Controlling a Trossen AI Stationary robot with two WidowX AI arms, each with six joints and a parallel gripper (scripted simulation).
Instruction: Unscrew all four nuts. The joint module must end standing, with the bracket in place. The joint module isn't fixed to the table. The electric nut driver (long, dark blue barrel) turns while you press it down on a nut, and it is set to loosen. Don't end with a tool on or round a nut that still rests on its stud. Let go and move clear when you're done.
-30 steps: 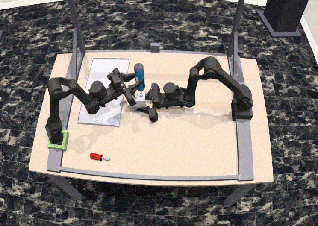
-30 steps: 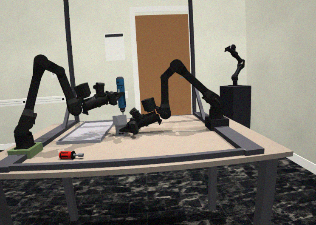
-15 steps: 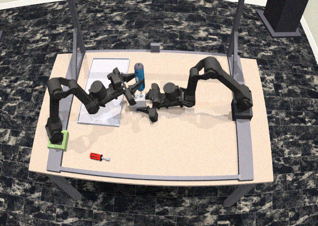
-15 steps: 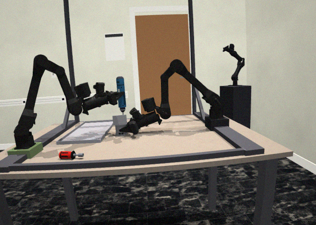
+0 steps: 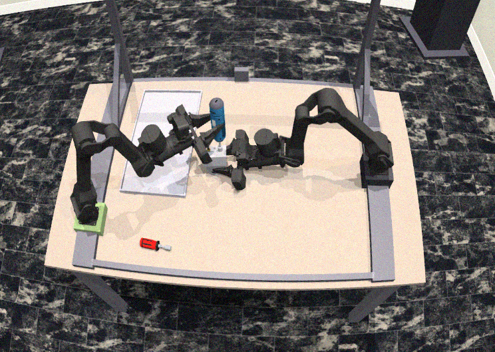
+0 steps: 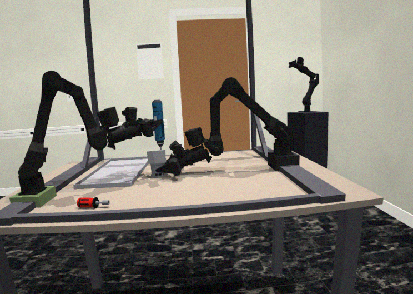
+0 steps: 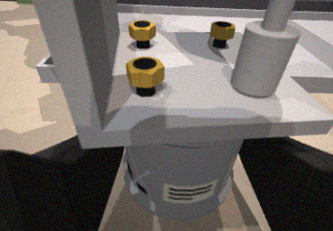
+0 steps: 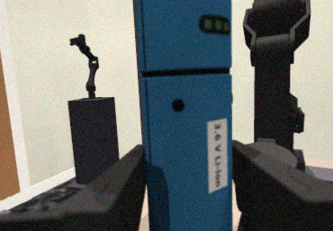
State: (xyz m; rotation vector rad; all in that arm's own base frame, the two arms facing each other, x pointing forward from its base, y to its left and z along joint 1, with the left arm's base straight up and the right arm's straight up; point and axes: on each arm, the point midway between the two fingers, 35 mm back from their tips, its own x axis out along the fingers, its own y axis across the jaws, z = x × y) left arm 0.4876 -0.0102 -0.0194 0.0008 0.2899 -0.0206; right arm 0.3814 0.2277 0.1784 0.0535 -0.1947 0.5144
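The grey joint module [image 7: 180,192] [image 6: 154,170] stands upright with the bracket [image 7: 85,84] [image 6: 156,157] on top. My left gripper [image 7: 180,125] [image 5: 220,158] is shut on the module's body below the bracket's plate. Three golden nuts, a near one [image 7: 145,73], a far-left one [image 7: 142,31] and a far-right one [image 7: 222,31], sit on their dark studs. My right gripper [image 8: 186,150] [image 5: 217,122] is shut on the blue barrel of the nut driver [image 8: 186,48] [image 5: 217,134] [image 6: 157,107]. The driver's socket [image 7: 265,59] reaches the plate at the near-right corner and hides whatever is under it.
A shallow tray [image 5: 154,193] [image 6: 103,185] lies beside the module, under the right arm. A red hand driver [image 5: 149,243] [image 6: 87,203] lies near the table's front left. A green block [image 5: 100,224] [image 6: 46,197] is at the right arm's base.
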